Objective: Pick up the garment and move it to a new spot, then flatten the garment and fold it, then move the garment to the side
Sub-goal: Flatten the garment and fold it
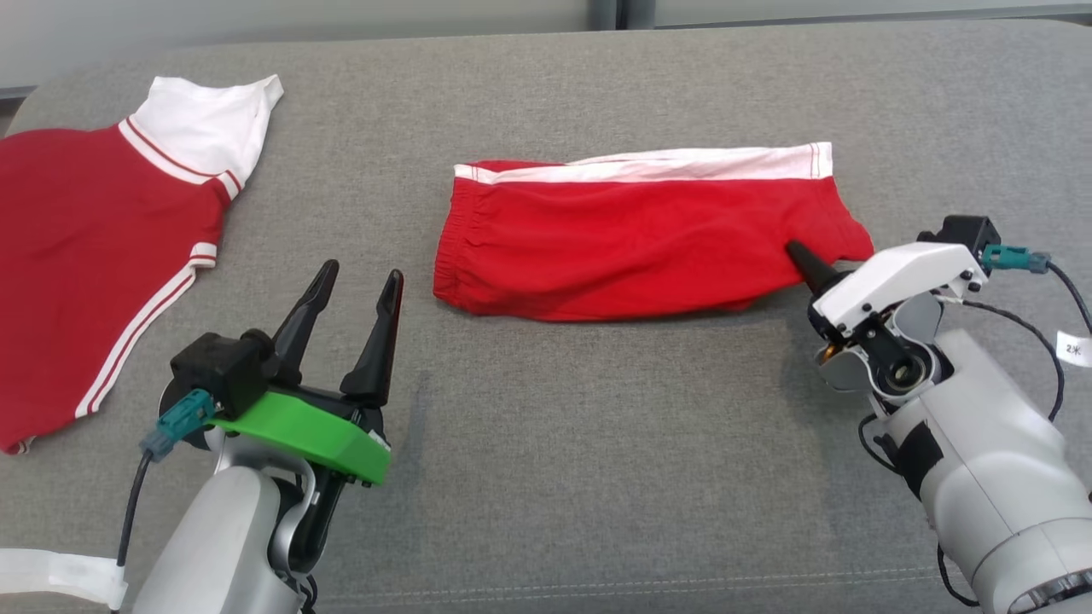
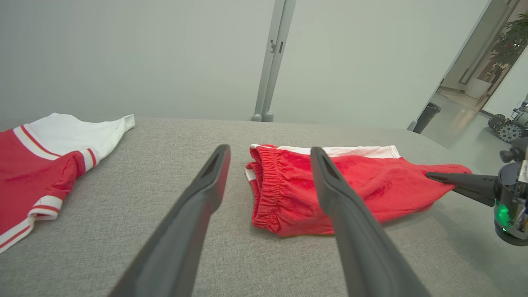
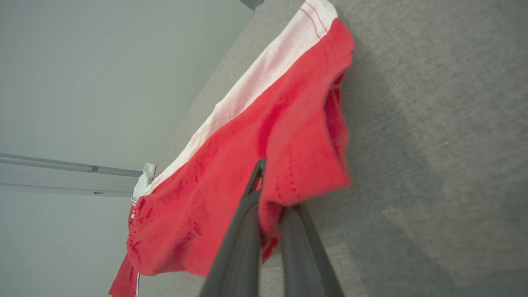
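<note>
A: Left gripper open, empty, low over the table. Right gripper pinching the shorts at their right hem.
B: Shorts folded, mid-table. Suggest left takes the waistband end; lift level, clear of the shirt.

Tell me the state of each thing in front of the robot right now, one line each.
red shorts: lying doubled over on the grey surface, right end pinched.
red and white shirt: spread flat at the left, untouched.
left gripper: fingers open, empty, short of the shorts' waistband end.
right gripper: fingers shut on the shorts' right end.
</note>
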Available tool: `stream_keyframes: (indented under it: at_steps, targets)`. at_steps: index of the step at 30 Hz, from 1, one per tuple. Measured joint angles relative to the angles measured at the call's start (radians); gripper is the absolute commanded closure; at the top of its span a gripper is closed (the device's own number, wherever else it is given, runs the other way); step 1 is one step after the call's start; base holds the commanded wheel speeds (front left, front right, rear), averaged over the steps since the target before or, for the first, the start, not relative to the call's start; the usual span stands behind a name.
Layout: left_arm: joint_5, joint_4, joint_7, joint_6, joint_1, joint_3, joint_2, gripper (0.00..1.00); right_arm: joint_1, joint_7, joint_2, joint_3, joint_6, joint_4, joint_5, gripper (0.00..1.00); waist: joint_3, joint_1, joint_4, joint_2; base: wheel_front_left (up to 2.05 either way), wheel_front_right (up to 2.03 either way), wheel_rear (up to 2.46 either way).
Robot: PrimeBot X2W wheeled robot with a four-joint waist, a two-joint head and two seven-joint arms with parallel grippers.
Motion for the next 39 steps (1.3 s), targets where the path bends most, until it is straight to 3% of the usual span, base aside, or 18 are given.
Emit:
stream_keyframes:
  at_steps: [13, 14, 15, 16, 26, 39]
  targets:
    - [-0.007, -0.027, 0.006, 0.016, 0.033, -0.011, -0.003, 0.0, 0.126, -0.03, -0.062, 0.002, 0.0, -0.09, 0.025, 1.0, -0.051, 0.0, -0.059, 0.0, 0.0, 0.0, 0.0]
    - [-0.007, -0.027, 0.006, 0.018, 0.034, -0.012, -0.003, 0.0, 0.13, -0.031, -0.062, 0.004, 0.0, -0.093, 0.026, 0.67, -0.052, 0.0, -0.06, 0.0, 0.0, 0.0, 0.0]
    - [-0.008, -0.028, 0.006, 0.018, 0.035, -0.012, -0.003, 0.0, 0.136, -0.034, -0.062, 0.007, 0.0, -0.096, 0.026, 0.53, -0.053, 0.0, -0.061, 0.0, 0.0, 0.0, 0.0]
    - [-0.008, -0.03, 0.007, 0.018, 0.038, -0.012, -0.003, 0.0, 0.14, -0.035, -0.063, 0.008, 0.0, -0.098, 0.026, 0.0, -0.054, 0.0, -0.062, 0.0, 0.0, 0.0, 0.0]
    - [-0.008, -0.037, 0.015, 0.021, 0.044, -0.015, -0.003, 0.0, 0.166, -0.064, -0.097, 0.019, 0.0, -0.125, 0.018, 0.0, -0.058, 0.0, -0.064, 0.0, 0.0, 0.0, 0.0]
    - [-0.012, -0.062, 0.016, 0.033, 0.069, -0.007, -0.001, 0.0, 0.227, -0.2, -0.196, 0.002, -0.002, -0.16, -0.055, 0.0, -0.068, 0.0, -0.07, 0.0, 0.0, 0.0, 0.0]
